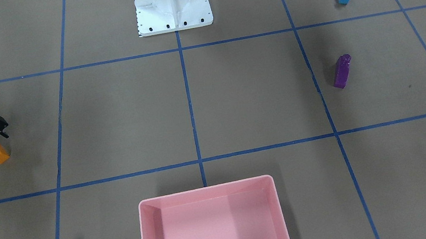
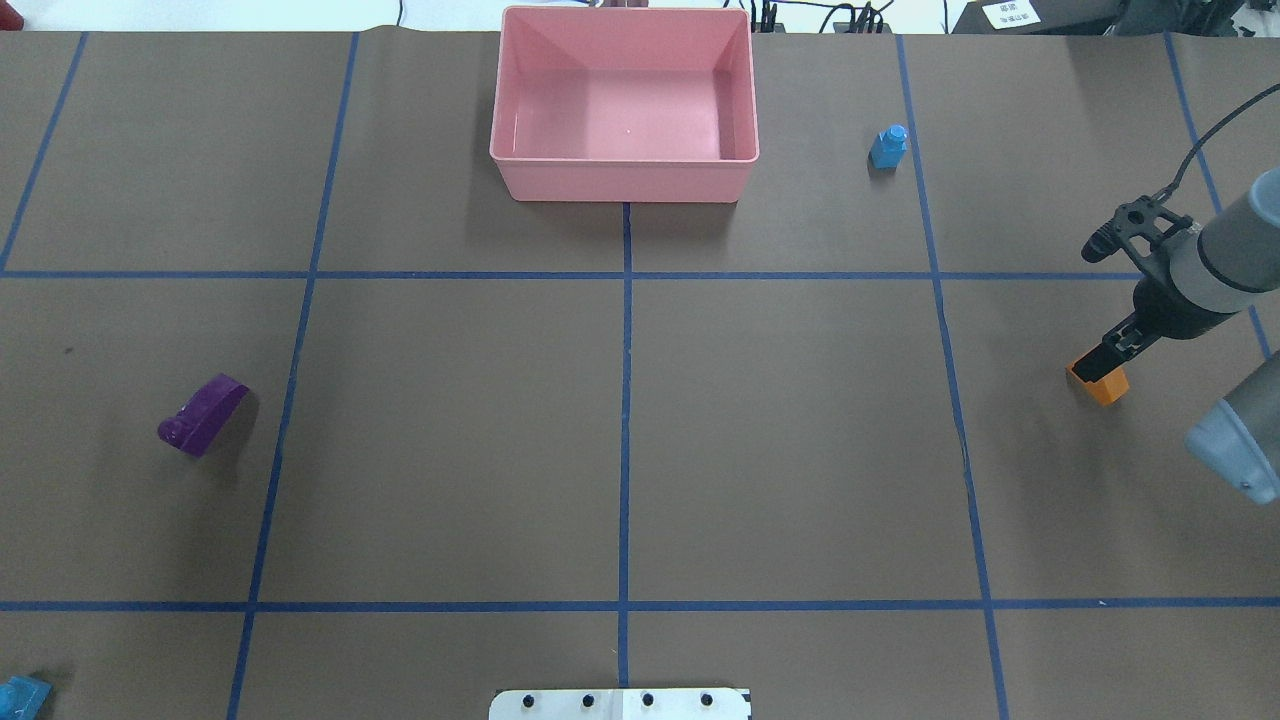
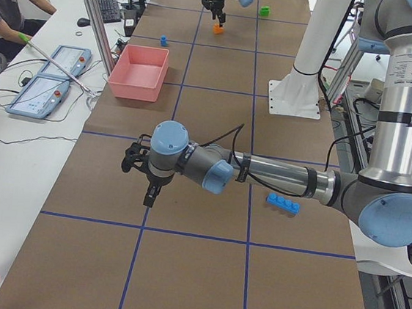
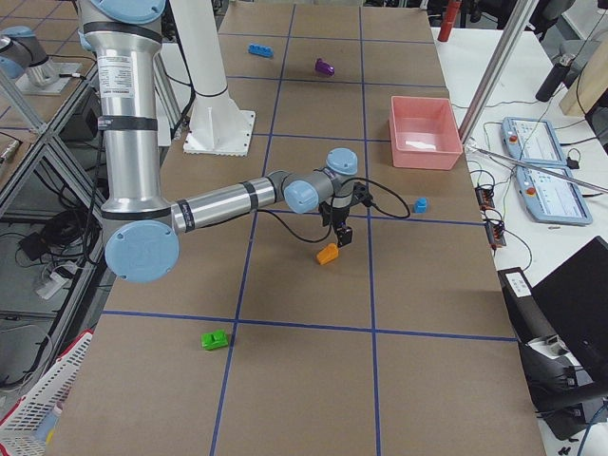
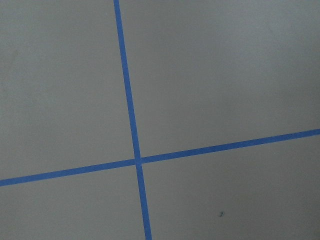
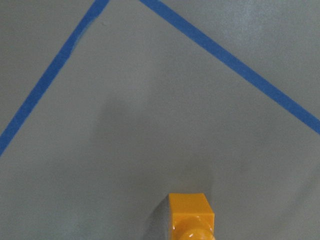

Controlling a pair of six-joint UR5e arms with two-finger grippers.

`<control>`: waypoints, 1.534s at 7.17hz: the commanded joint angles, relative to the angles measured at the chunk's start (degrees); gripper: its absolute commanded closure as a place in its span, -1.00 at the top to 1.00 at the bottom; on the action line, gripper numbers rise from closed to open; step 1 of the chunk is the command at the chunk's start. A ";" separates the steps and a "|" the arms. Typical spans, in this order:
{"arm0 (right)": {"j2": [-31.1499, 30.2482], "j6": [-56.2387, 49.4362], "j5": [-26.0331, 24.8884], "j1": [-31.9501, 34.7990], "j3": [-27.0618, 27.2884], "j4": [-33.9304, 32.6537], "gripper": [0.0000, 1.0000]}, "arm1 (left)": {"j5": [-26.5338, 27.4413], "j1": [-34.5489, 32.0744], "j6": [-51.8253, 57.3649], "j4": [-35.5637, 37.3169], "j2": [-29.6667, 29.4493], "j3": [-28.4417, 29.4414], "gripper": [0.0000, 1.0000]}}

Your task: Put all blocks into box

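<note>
The pink box (image 2: 625, 182) stands empty at the far middle of the table. My right gripper (image 2: 1103, 364) hangs just above the orange block (image 2: 1102, 386), its fingers wide apart and holding nothing; the block fills the bottom of the right wrist view (image 6: 190, 216). The small blue block (image 2: 888, 146) stands right of the box. The purple block (image 2: 203, 414) lies at the left. The long blue block (image 2: 20, 695) is at the near left corner. The green block (image 4: 215, 339) lies near the right end. My left gripper (image 3: 150, 195) hovers over bare table; I cannot tell its state.
The white robot base (image 1: 172, 3) stands at the near middle edge. Blue tape lines (image 2: 626, 400) grid the brown table. An operator (image 3: 7, 8) sits beside control tablets (image 3: 52, 79) past the box's side.
</note>
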 commanded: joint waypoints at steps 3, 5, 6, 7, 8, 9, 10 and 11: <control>3.22 -1.79 1.66 -0.13 -6.35 0.20 0.95 | -0.03 0.00 0.05 -0.09 0.27 -0.74 1.00; 4.37 -1.79 2.64 -0.13 -7.78 0.11 0.53 | 0.05 0.00 0.14 -0.18 0.45 -0.74 1.00; 4.37 -1.88 3.25 -0.05 -7.78 0.11 0.21 | 0.05 0.00 0.05 -0.18 0.45 -0.74 1.00; 3.85 -2.14 4.91 0.39 -7.69 0.20 0.01 | 0.05 0.00 0.05 -0.18 0.45 -0.74 1.00; 2.63 -2.32 5.36 0.83 -7.34 0.29 -0.13 | -0.03 0.00 0.05 -0.18 0.54 -0.74 1.00; 1.66 -2.41 5.36 1.27 -7.08 0.38 -0.43 | -0.03 0.00 0.05 -0.18 0.54 -0.74 1.00; 1.30 -2.41 5.45 2.23 -6.64 0.38 -0.98 | -0.04 0.00 0.05 -0.18 0.54 -0.82 1.00; 1.30 -2.41 6.58 4.33 -4.98 -0.49 -1.00 | -0.04 0.00 0.05 -0.18 0.54 -0.82 1.00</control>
